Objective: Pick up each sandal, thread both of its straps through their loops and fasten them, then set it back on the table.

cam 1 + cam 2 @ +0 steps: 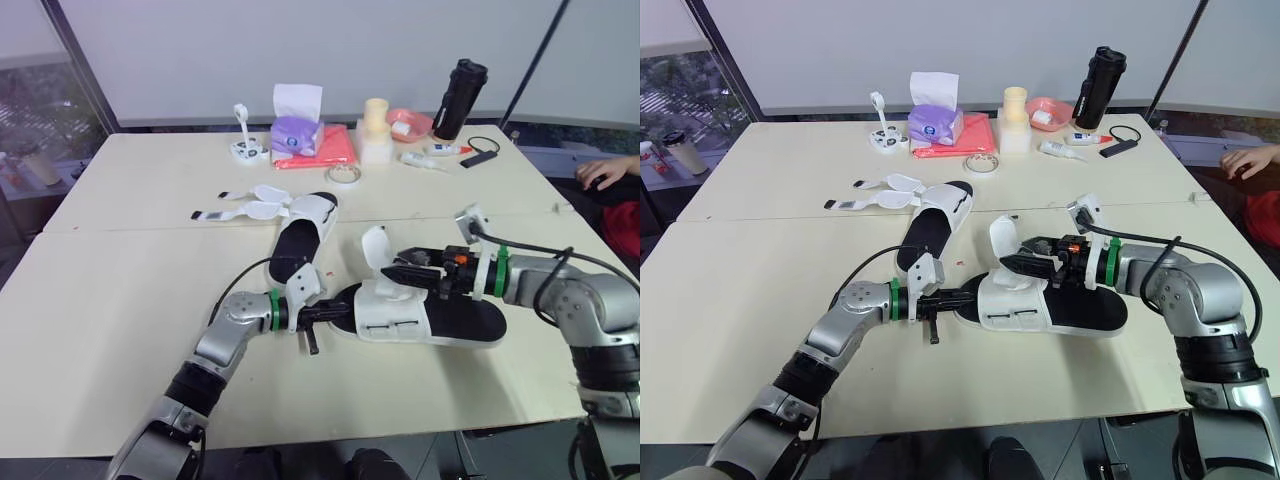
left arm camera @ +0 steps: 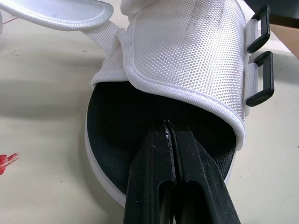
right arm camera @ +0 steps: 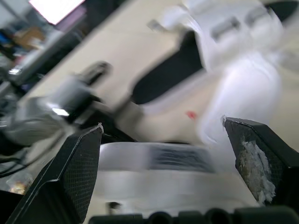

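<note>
Tabletop (image 1: 120, 280), left arm (image 1: 225, 340) outstretched, left tool (image 2: 168, 128) closed at sandal (image 1: 400, 322), right tool (image 3: 162, 125) spread

Head views: bright, even, diffuse light; window (image 1: 30, 110) at robot's left shows daylight. Shadows weak, soft-edged: thin dark fringe under near sandal (image 1: 430, 322) and far sandal (image 1: 300, 235). Small highlight on black bottle (image 1: 460, 95).
Left wrist view: weave of near sandal's upper crisp, well lit; deep shade inside toe opening; broad soft shadow on table (image 2: 37, 88); left gripper (image 2: 168, 125) dark, little surface detail.
Right wrist view: heavy motion smear over near sandal, white strap (image 3: 154, 161), table; overexposed bright patch (image 3: 53, 7) in background; right gripper (image 3: 162, 122) fingers comparatively crisp.
</note>
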`<action>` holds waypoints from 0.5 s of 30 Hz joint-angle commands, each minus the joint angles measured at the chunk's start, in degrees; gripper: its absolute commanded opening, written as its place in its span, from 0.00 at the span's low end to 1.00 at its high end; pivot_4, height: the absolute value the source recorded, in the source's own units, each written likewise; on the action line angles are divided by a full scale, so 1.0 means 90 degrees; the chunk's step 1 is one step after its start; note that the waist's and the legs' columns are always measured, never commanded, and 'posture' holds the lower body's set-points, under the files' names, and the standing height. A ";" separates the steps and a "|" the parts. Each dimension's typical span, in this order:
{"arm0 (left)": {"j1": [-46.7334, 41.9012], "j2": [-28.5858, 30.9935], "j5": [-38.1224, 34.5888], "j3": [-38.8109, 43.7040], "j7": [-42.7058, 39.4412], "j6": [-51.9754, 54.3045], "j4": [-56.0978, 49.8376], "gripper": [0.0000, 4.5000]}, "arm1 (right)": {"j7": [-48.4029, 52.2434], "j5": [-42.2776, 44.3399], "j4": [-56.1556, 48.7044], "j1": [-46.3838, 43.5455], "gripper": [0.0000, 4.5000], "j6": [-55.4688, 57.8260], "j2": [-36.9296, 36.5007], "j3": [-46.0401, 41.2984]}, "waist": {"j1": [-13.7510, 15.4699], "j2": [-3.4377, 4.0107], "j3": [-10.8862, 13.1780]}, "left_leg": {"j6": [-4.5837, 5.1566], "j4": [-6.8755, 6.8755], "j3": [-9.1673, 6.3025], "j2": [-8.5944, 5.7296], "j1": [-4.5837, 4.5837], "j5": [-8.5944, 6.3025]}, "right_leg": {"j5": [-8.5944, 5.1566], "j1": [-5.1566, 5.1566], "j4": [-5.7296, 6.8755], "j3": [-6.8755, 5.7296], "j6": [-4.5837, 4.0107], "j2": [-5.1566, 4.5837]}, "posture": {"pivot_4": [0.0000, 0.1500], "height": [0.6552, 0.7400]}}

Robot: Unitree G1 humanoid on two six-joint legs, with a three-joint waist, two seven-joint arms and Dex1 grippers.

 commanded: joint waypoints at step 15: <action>0.0366 0.0109 0.0202 0.0007 0.0292 0.0238 -0.0010 0.00 | 0.0211 -0.0422 0.1183 -0.0782 0.99 0.0699 -0.0130 0.0001 | -0.0018 0.0001 0.0000 | 0.0000 -0.0005 0.0003 0.0001 -0.0002 0.0000 | 0.0000 -0.0004 -0.0001 0.0001 0.0000 0.0002 | 1.00 1.00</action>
